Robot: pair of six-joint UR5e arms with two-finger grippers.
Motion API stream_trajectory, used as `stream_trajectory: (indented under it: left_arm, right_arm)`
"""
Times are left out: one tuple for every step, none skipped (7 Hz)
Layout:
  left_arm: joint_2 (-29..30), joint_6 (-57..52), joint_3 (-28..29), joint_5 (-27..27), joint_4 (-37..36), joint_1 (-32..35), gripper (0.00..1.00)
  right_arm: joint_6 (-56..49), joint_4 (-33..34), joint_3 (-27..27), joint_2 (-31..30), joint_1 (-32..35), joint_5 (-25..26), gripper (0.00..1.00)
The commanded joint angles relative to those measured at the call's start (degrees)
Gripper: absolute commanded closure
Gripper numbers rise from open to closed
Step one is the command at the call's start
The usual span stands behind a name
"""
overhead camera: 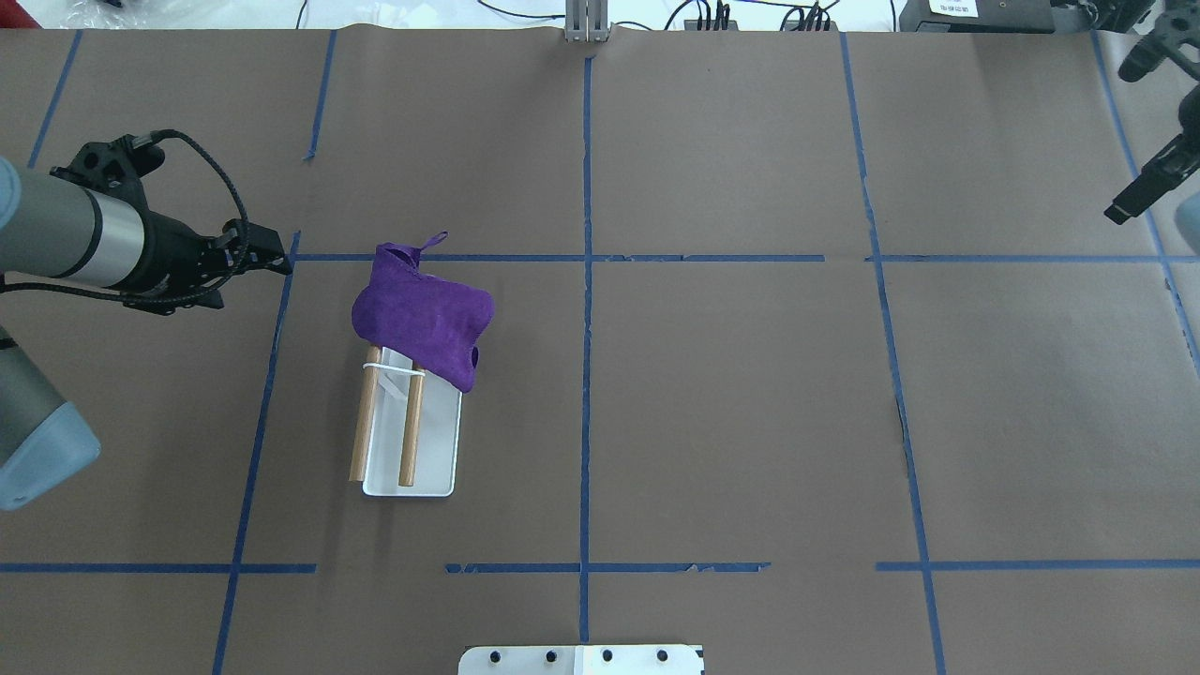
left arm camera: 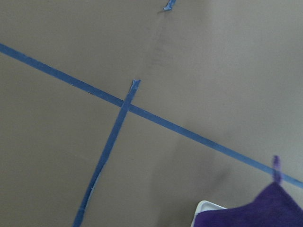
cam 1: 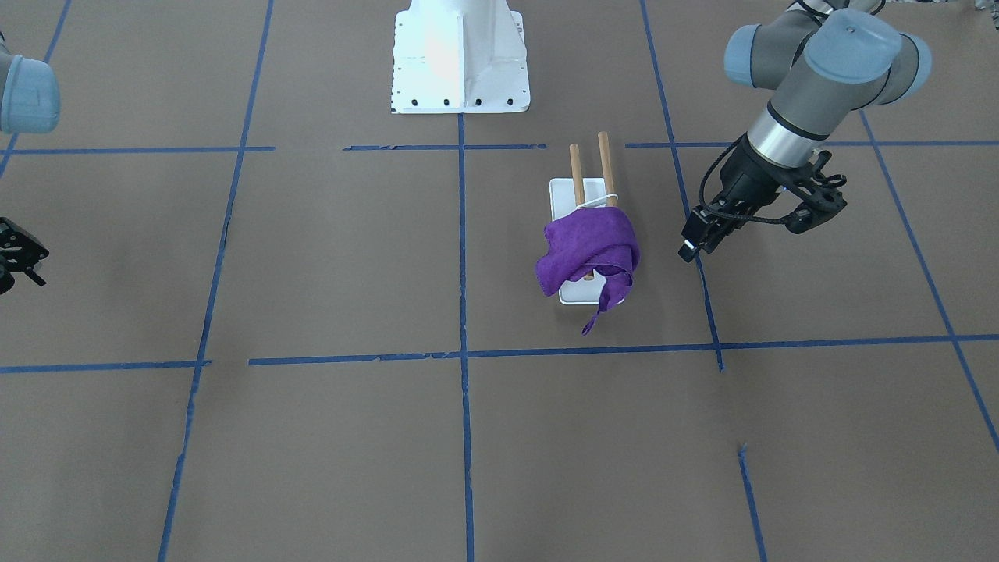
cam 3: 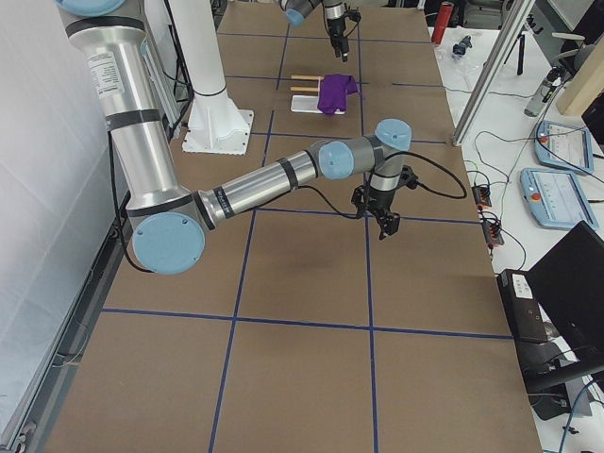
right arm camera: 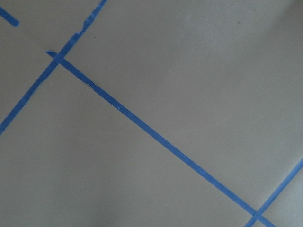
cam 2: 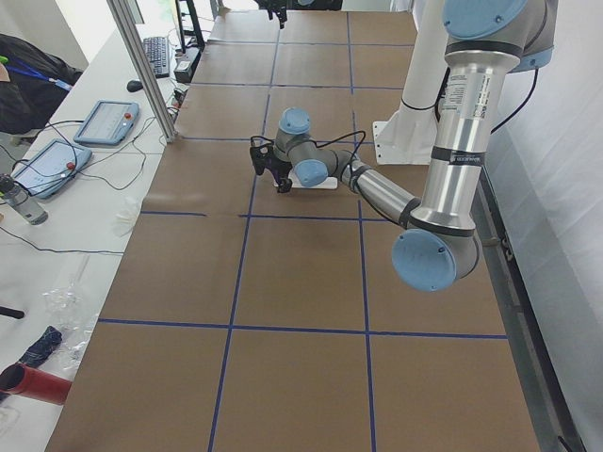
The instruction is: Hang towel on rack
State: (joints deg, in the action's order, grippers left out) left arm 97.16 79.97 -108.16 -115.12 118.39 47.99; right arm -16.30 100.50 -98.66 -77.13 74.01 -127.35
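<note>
Currently the towel (overhead camera: 422, 314) lies bunched on the rack (overhead camera: 439, 441), over the rod ends farthest from the robot, so hanging looks done; left pincer (overhead camera: 281, 261), apart beside it, is open, empty; right pincer (cam 3: 390, 229): cannot tell; next, withdraw clear.

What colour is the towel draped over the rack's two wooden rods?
Solid purple. The draped cloth towel shows best in the overhead exterior view.

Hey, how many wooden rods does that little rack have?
2. The first rod runs along the edge of the white base on the robot's left; the second rod lies parallel beside it, over the base. The purple towel covers their far ends; no third shows.
</note>
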Motion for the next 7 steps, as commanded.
stream_trajectory:
  left_arm:
    - [-7.6, -24.8, -0.5, -0.5, -0.1, 3.8, 0.00]
    - [-10.9, -40.2, 0.2, -0.5, -0.2, 6.8, 0.00]
    - [-12.1, -53.6, 2.5, -0.7, -2.1, 12.4, 0.00]
    - [-13.3, -66.1, 3.0, -3.1, -7.1, 18.9, 0.00]
    - [-13.5, -78.7, 3.2, -6.6, -15.3, 28.1, 0.00]
    - [-12.5, -86.5, 4.6, -9.6, -23.8, 36.7, 0.00]
    - [-12.5, -86.9, 4.9, -12.0, -28.6, 38.7, 0.00]
  right_arm:
    - [-0.3, -0.3, 2.4, -6.3, 7.4, -3.0, 0.00]
    - [-0.3, -0.4, 2.5, -9.9, 9.8, -3.0, 0.00]
    - [-0.2, -0.5, 3.4, -12.1, 11.3, -3.0, 0.00]
    - [-0.1, -0.5, 4.4, -13.3, 12.4, -3.3, 0.00]
    - [0.1, -0.9, 4.5, -14.4, 13.3, -4.9, 0.00]
    - [3.6, -3.7, 4.4, -15.2, 13.6, -5.2, 0.00]
    - [7.6, -9.3, 4.6, -16.5, 13.6, -4.9, 0.00]
